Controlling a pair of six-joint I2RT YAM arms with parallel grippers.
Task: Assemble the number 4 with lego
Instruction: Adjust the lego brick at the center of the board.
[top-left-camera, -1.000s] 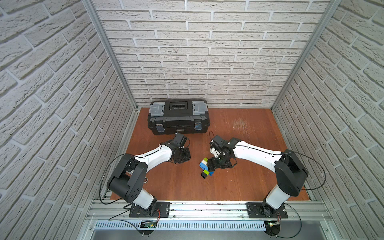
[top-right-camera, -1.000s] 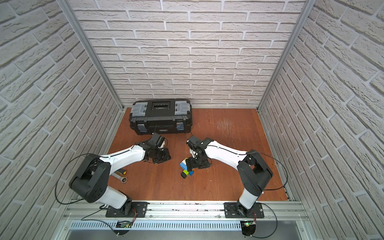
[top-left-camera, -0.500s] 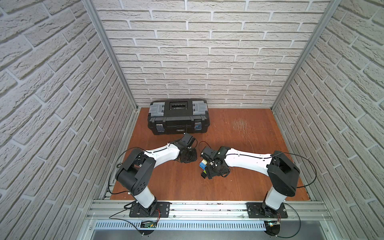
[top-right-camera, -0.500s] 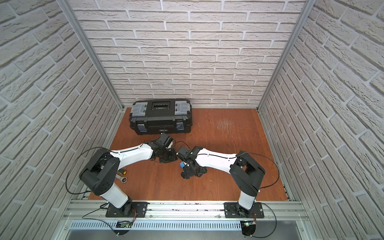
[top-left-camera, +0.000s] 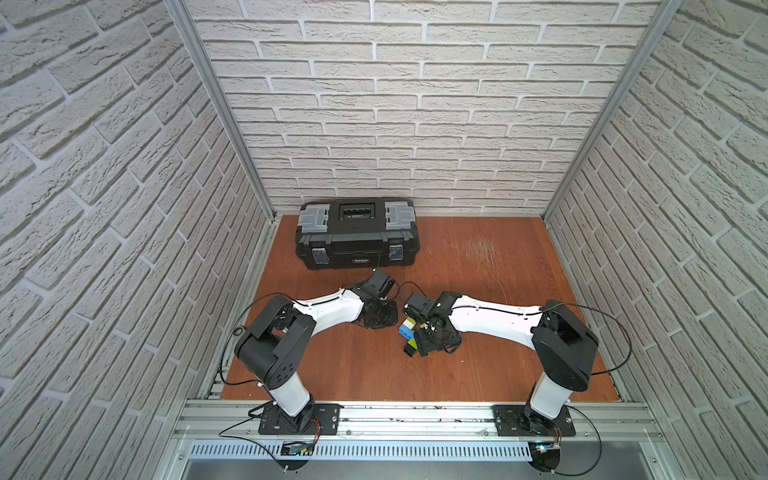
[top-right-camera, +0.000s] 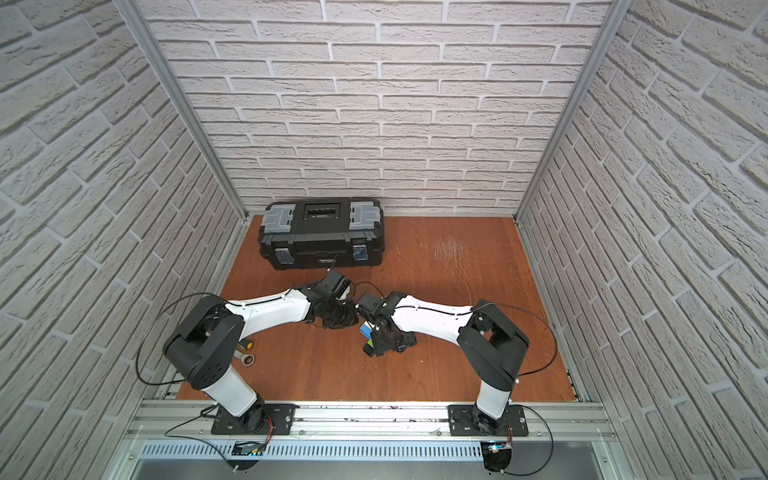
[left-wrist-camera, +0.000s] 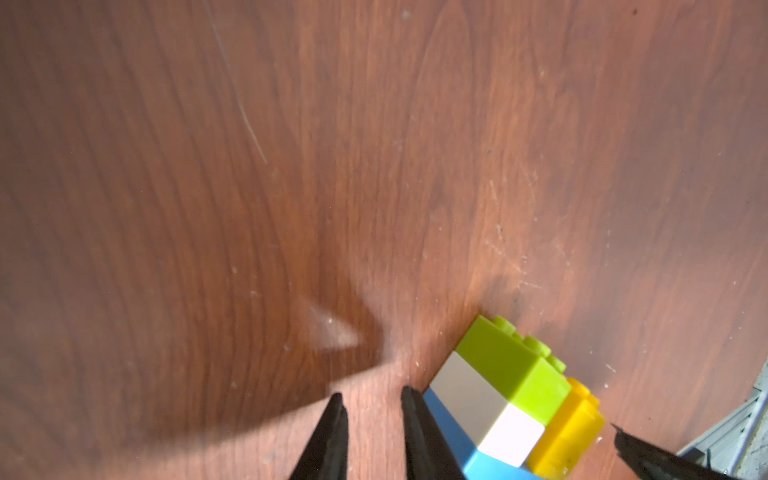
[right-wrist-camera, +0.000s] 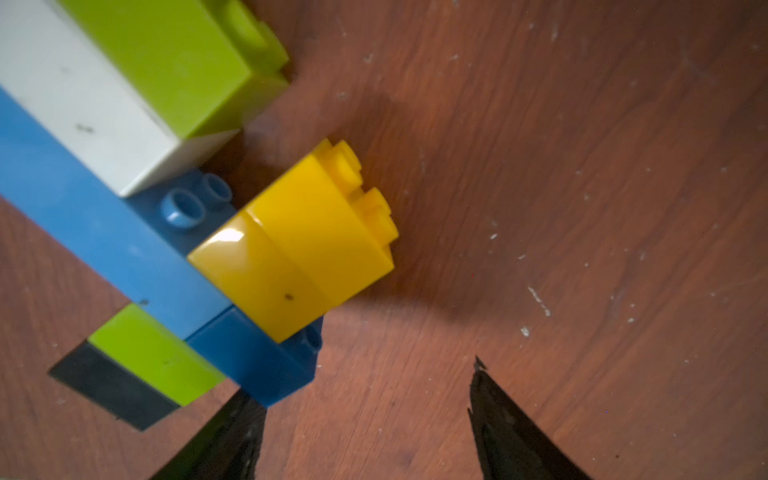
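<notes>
The number 4 (right-wrist-camera: 104, 232) lies flat on the wooden floor, seen in both top views (top-left-camera: 409, 331) (top-right-camera: 366, 332) between the two arms. Its blue crossbar carries a white brick (right-wrist-camera: 83, 116) with a green brick (right-wrist-camera: 166, 62) on it, and a yellow upright (right-wrist-camera: 299, 249). A green-black stem (right-wrist-camera: 153, 357) hangs below. My right gripper (right-wrist-camera: 361, 380) stands open just off the crossbar's small blue end, with bare floor between its fingers. My left gripper (left-wrist-camera: 372, 399) is open by a narrow gap, empty, one finger against the crossbar's other end (left-wrist-camera: 457, 449).
A big black toolbox (top-left-camera: 357, 237) stands shut against the back wall. A wrench (top-right-camera: 246, 358) and a yellow-handled tool lie by the left arm's base. Brick walls close in both sides, and a metal rail (top-left-camera: 415, 415) runs along the front.
My left gripper has moved right, up to the figure. My right gripper has swung left to the figure and its jaws have narrowed. The figure has stayed in place.
</notes>
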